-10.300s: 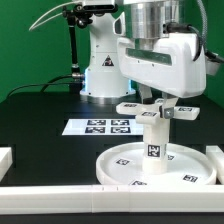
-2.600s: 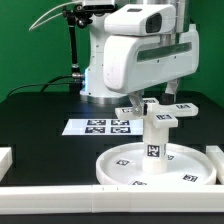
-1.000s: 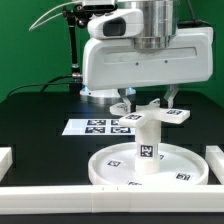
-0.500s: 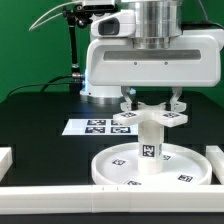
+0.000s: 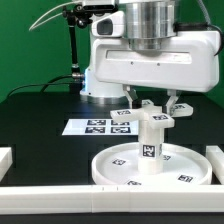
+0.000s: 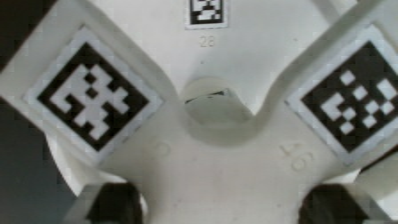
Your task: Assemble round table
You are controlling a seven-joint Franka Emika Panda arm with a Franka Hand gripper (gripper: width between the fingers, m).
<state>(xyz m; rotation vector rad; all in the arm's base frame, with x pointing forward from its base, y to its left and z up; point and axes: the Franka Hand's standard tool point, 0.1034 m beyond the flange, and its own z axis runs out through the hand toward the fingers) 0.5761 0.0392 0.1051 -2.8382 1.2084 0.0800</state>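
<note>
Round disc (image 5: 150,170): lay flat on the black tabletop (image 5: 40,115), the scene's reference point.
Leg (image 5: 149,145): stood upright at the disc's centre, tag facing the exterior camera.
Cross-shaped foot piece (image 5: 152,111): sat atop the leg, above the disc.
Tool (image 5: 152,100): hung over the disc, fingers flanking the foot piece; whether it was clenched cannot be told.
Marker board (image 5: 98,127): lay behind the disc.

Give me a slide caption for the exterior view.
Panda hand around the cross-shaped foot piece atop the leg, upright on the round disc.
</note>
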